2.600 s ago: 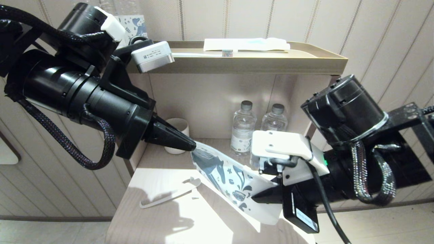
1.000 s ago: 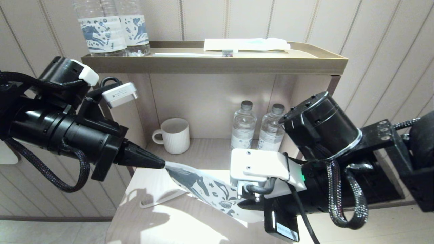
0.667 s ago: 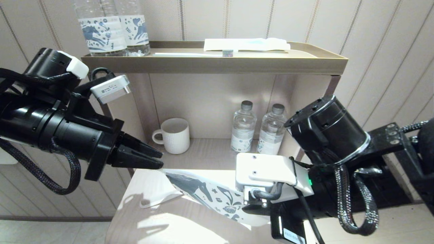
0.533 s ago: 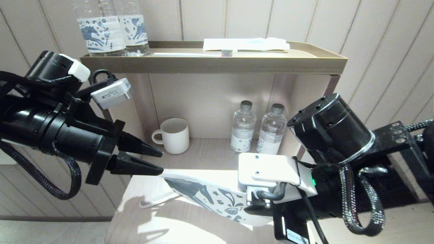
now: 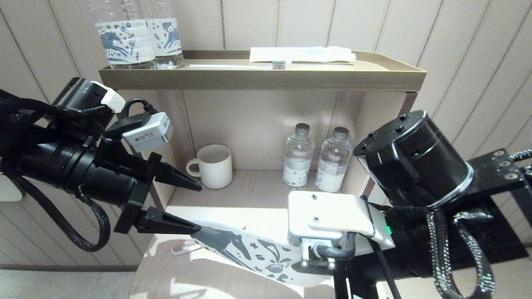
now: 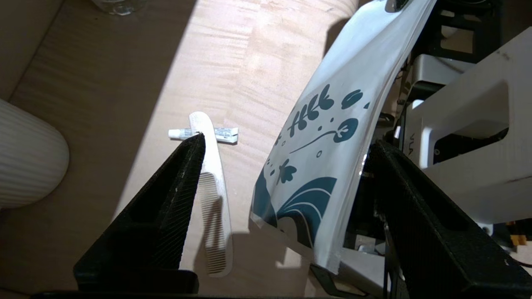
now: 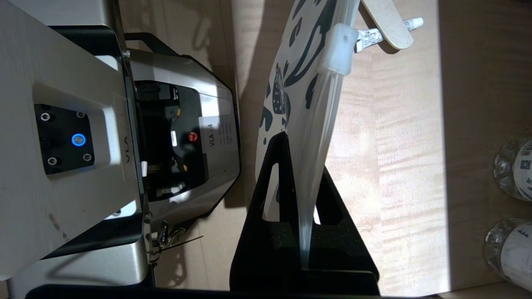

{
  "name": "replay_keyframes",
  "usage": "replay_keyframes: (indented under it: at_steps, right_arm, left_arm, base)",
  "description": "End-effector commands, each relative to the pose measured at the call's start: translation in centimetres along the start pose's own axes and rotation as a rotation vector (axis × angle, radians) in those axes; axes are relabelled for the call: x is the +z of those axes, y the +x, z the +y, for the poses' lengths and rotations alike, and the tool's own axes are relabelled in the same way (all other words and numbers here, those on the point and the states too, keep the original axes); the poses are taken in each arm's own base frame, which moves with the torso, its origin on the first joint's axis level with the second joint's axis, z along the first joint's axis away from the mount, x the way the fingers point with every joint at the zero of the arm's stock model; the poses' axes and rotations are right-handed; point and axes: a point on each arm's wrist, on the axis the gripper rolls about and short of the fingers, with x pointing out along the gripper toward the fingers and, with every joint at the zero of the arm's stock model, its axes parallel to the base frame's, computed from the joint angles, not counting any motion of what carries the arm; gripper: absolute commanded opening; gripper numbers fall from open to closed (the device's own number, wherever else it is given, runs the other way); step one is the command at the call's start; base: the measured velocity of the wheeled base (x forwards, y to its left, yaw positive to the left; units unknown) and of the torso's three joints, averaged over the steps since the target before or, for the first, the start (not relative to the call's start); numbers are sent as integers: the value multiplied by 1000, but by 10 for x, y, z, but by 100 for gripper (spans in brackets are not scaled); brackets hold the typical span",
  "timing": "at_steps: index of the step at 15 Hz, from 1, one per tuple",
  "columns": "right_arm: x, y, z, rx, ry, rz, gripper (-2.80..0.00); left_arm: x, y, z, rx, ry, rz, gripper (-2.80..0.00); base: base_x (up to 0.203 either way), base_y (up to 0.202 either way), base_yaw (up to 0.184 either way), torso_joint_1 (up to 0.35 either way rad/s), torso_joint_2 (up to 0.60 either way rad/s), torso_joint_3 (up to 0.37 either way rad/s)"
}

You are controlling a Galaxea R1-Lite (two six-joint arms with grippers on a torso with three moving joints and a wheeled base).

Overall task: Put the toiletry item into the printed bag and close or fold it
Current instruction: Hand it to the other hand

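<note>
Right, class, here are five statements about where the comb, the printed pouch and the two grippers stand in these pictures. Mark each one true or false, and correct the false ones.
1. The right gripper is shut on the printed pouch. True.
2. The left gripper is clamped on the pouch's free end. False: its jaws stand wide open, with the pouch's end between them.
3. The white comb is already inside the pouch. False: it lies on the wooden surface beside the pouch.
4. A small white tube lies under the comb's handle. True.
5. The white mug stands on the top tray. False: it stands on the lower shelf, left of two small bottles.
</note>
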Motion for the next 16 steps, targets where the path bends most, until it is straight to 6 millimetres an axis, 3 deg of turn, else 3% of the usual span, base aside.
replay_keyframes:
  at_steps: [1,10,11,16]
  right_arm:
    - [0,2,0,7,-1,1,-280]
    - [-1,-1,0,57,35,-34,-280]
    - [-1,-1,0,57,35,-34,-280]
    - [-2,1,1,61,35,-28,-280]
  left_arm:
    - [-3,4,1,-16,-10,7,0]
    - [-7,9,0,-40,-19,20,0]
    - [-8,9,0,-40,-19,22,-280]
    - [-8,10,0,-42,-21,21,-280]
  base:
    - [0,0,0,0,0,0]
    - [0,0,0,0,0,0]
    - [0,0,0,0,0,0]
    - [0,0,0,0,0,0]
